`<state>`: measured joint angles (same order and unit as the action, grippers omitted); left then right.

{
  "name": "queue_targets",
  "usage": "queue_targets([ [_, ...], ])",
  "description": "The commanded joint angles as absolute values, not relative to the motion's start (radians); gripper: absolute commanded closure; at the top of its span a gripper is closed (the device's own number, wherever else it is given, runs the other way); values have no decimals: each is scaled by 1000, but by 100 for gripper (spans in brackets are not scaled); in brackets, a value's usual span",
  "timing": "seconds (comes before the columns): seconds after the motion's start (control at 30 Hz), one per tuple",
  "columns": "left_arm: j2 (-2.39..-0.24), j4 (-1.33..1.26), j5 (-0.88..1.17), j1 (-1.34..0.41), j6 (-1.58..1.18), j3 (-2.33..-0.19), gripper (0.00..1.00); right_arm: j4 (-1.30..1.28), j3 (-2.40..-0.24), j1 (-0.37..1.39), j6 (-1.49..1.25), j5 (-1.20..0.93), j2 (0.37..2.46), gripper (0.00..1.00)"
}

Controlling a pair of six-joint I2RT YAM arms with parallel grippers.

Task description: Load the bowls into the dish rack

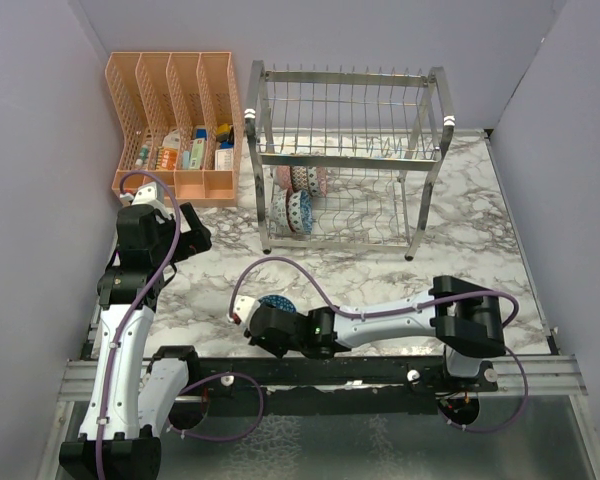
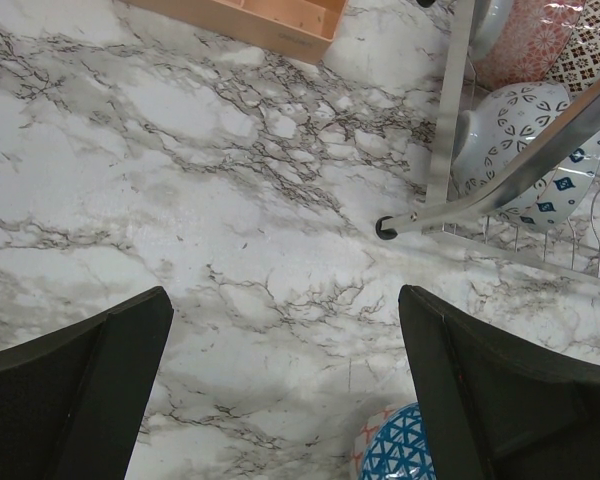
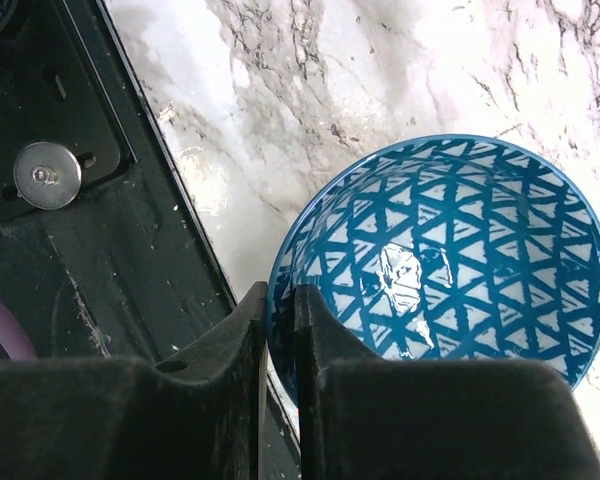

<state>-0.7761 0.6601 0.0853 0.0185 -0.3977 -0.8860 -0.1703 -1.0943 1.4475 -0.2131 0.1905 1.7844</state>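
Note:
A blue bowl (image 1: 276, 302) (image 3: 450, 260) with a triangle-patterned inside sits at the table's near edge, beside the black base rail. My right gripper (image 1: 267, 316) (image 3: 278, 295) is shut on its rim, one finger inside and one outside. The same bowl (image 2: 400, 450) peeks in at the bottom of the left wrist view. The dish rack (image 1: 345, 160) stands at the back. Its lower tier holds a blue-and-white bowl (image 1: 298, 210) (image 2: 525, 150) and a pink-red bowl (image 1: 310, 180) (image 2: 535, 40) on edge. My left gripper (image 1: 195, 235) (image 2: 285, 310) hovers open and empty, left of the rack.
An orange mesh organizer (image 1: 175, 120) (image 2: 270, 20) with small packets stands at the back left, next to the rack. The rack's front left foot (image 2: 385, 228) rests on the marble just ahead of my left fingers. Purple walls close in both sides.

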Motion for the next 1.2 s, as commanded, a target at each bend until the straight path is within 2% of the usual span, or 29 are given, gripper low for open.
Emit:
queue_targets([
  [0.0,-763,642,80,21,-396,-881,1,-201,-1048,1452,-278,241,1739,99],
  [0.17,-762,642,80,22,-398,-885,1,-136,-997,1424,-321,226,1629,99],
  [0.57,-768,647,86,21,-400,-915,1,95,-807,1141,-447,-249,1362,99],
  [0.93,-767,660,75,21,-392,-929,1,227,-741,878,-567,-578,1297,99],
  [1.17,-764,669,69,22,-387,-935,1,319,-740,762,-638,-687,1317,99],
])
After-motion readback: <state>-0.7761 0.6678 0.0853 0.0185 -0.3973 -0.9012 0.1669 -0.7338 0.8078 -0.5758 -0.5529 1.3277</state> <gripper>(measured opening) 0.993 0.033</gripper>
